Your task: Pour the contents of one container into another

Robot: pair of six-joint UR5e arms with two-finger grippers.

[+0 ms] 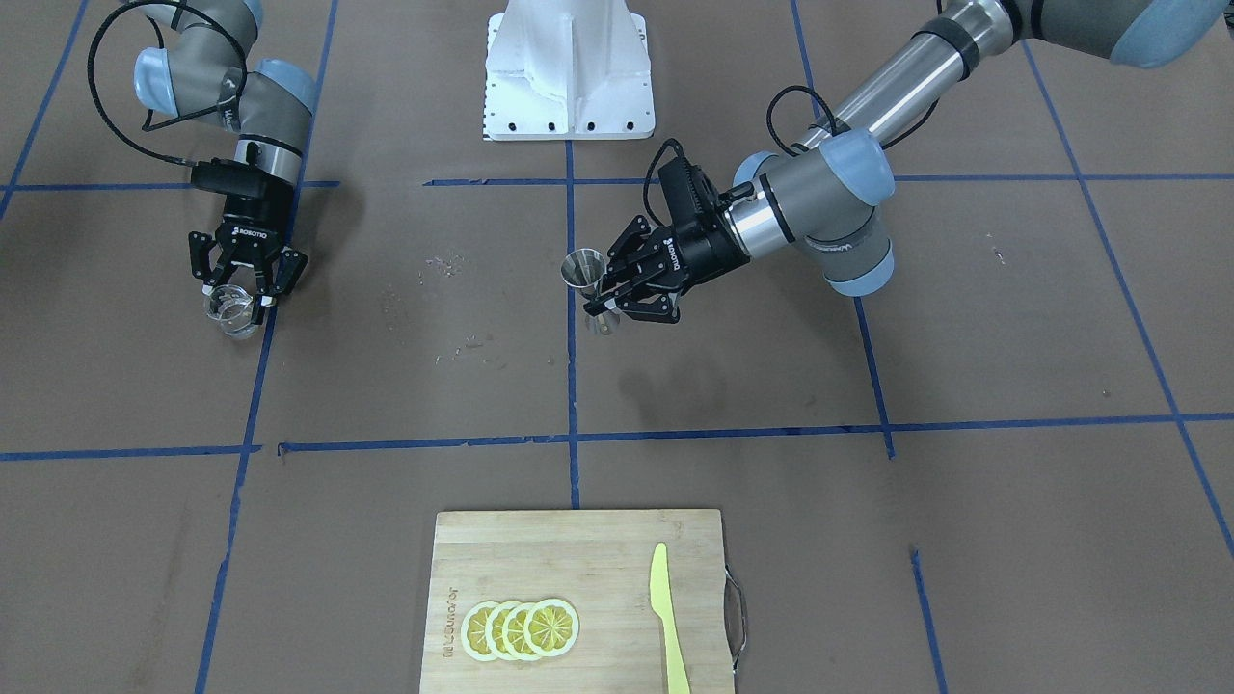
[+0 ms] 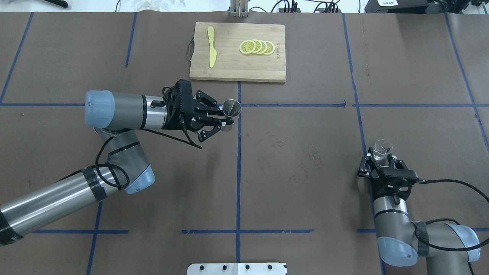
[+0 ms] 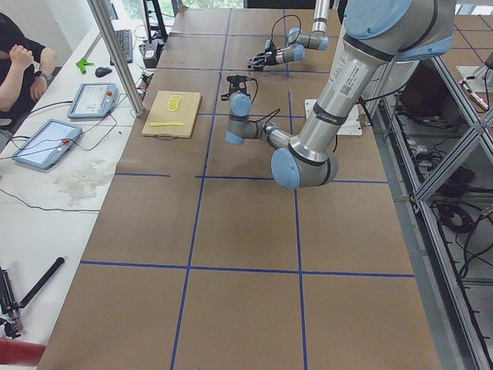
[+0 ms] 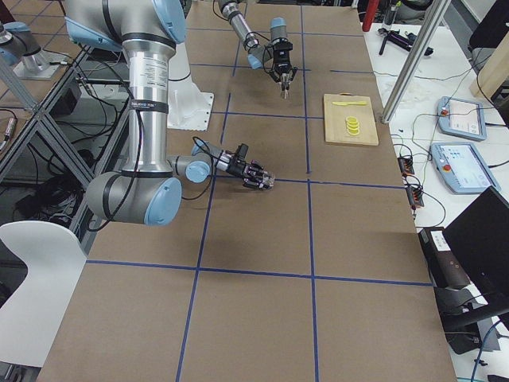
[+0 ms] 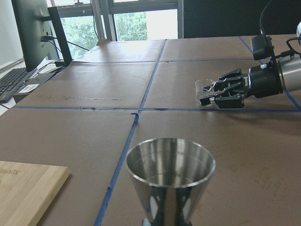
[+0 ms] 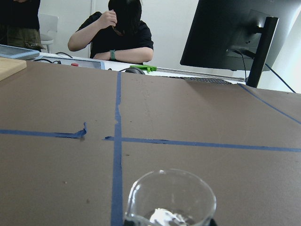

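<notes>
Clamping the silvery hourglass metal jigger (image 1: 584, 267), the left hand (image 1: 600, 294) half-hides its waist. The right hand (image 1: 234, 295) grips a small clear glass cup (image 1: 231, 315).

Brown surface (image 2: 305, 191), gridded with blue tape lines (image 2: 238, 172); jigger (image 2: 232, 107) silvery-grey, mirror-bright; cup (image 2: 382, 148) clear, colourless; left gripper (image 2: 226, 121) and right gripper (image 2: 382, 157) black; left arm (image 2: 122, 110), right arm (image 2: 391, 217) grey metal, pale blue caps; cutting board (image 2: 237, 68) pale wood; lemon slices (image 2: 256, 47) yellow, paler rims; knife (image 2: 211, 51) light yellow
</notes>
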